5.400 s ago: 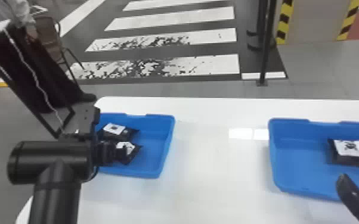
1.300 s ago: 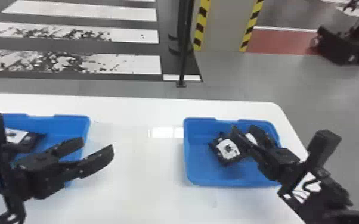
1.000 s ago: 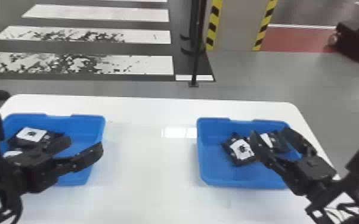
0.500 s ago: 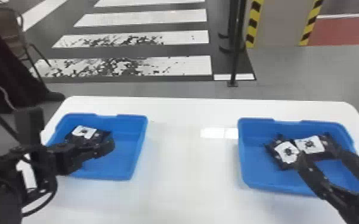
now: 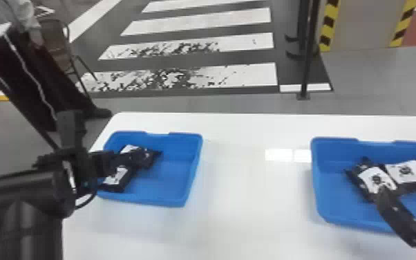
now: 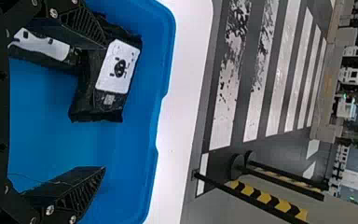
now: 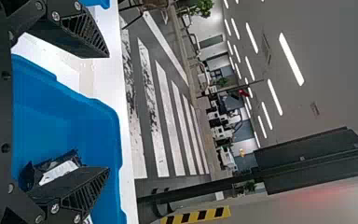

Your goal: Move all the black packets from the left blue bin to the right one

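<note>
Since the earlier frame, the head view is turned more to my left, and my left gripper [image 6: 106, 108] has moved higher above the left blue bin [image 5: 194, 166]. With this, two packets show there more completely.

Nearest to me is my right gripper [image 7: 107, 112], above the right bin [image 5: 316, 179]. It has its two fingers well apart and nothing is between them. One finger is over a packet's label; if it touches, I cannot tell.

Left gripper is also wide apart and holds nothing. One of its fingers is above the packets, the other is above bare blue bottom, so I think it must shift before it can close around one.

Going from near to far in the left bin, the first black packet [image 5: 120, 179] lies by the near left corner, and the second black packet [image 5: 150, 157] lies behind it, toward the far edge. Their ends seem to touch.

Inside the right bin, two packets lie beside each other: the tilted packet [image 5: 376, 179] and, slightly farther, the straighter packet [image 5: 407, 171].

If both came from the left side, I judge the work as half finished: two are delivered, two remain to be carried.
</note>
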Controlling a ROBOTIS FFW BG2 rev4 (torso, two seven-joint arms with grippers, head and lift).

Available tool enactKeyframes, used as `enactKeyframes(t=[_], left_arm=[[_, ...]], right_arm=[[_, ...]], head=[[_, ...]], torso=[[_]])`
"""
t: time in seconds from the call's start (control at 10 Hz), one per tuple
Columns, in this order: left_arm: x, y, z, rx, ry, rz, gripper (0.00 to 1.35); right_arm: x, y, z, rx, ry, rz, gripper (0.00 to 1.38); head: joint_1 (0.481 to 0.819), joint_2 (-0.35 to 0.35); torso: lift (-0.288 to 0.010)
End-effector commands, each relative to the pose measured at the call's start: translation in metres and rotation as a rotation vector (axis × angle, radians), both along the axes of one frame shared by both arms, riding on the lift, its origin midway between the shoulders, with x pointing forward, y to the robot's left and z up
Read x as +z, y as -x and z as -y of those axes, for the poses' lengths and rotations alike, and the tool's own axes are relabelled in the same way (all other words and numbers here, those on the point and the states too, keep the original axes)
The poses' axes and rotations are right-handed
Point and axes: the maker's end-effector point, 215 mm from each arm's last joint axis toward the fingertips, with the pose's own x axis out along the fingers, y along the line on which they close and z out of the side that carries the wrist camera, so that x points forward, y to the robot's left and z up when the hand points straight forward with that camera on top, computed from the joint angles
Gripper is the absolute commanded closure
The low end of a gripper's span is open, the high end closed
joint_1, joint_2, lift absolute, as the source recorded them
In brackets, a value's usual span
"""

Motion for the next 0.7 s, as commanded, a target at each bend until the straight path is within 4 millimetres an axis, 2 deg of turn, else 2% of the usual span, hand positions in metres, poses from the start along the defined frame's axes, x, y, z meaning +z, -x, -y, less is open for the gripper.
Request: enactKeyframes(t=[0.0, 0.2, 0.4, 0.5, 0.6], left_arm=[[-0.005, -0.014, -0.013, 0.024, 0.002, -0.026, 0.15], [-0.013, -0.033, -0.021, 0.042, 0.003, -0.061, 0.15], [-0.018, -0.042, -0.031, 0.078, 0.005, -0.094, 0.15], [-0.026, -0.044, -0.038, 0.104, 0.007, -0.127, 0.14], [-0.036, -0.050, -0.035, 0.100, 0.019, -0.169, 0.14]], right_arm=[[-0.003, 0.001, -0.002, 0.007, -0.004, -0.011, 0.17], [-0.008, 0.001, -0.006, 0.015, -0.022, -0.025, 0.18], [-0.011, 0.002, -0.008, 0.020, -0.029, -0.034, 0.18], [-0.012, 0.002, -0.008, 0.021, -0.030, -0.036, 0.18], [-0.015, 0.003, -0.009, 0.023, -0.033, -0.043, 0.18]], head=[[0.695, 0.253], [0.695, 0.274], [0.695, 0.281], [0.695, 0.287], [0.695, 0.295]], torso=[[-0.150], [-0.150], [-0.150], [-0.150], [-0.150]])
